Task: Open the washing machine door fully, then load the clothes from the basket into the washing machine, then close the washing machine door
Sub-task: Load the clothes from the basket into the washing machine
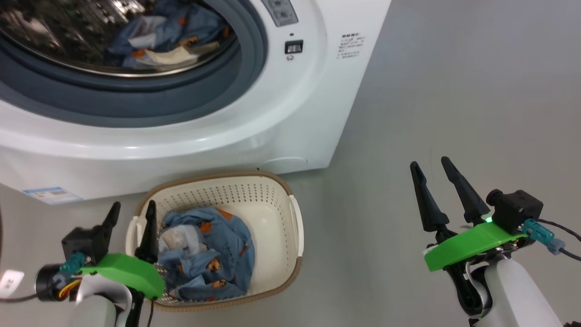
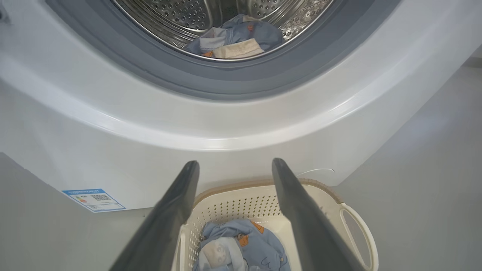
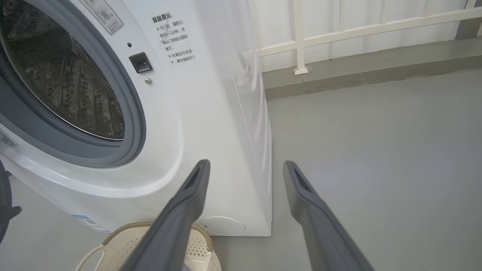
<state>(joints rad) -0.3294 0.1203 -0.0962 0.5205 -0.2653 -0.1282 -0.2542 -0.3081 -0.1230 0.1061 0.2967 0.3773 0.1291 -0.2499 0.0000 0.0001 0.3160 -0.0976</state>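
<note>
The white washing machine [image 1: 290, 113] stands with its mouth uncovered; its door is out of view. Blue printed clothes and a pale piece [image 1: 168, 38] lie in the steel drum [image 2: 180, 15]. On the floor in front sits the cream basket [image 1: 277, 200], with more blue printed clothes [image 1: 213, 259] in it. My left gripper [image 1: 132, 210] hovers open over the basket's left end, empty. In the left wrist view its fingers [image 2: 177, 203] point over the basket [image 2: 324, 188] and its clothes [image 2: 260, 244] toward the machine. My right gripper [image 1: 430, 163] is open and empty over bare floor to the right.
Grey floor [image 1: 454, 91] stretches right of the machine. A white railing [image 3: 301, 37] on a low kerb runs behind it. A blue label sticker [image 1: 52, 195] sits low on the machine's front. The basket's far side [image 3: 124, 241] shows in the right wrist view.
</note>
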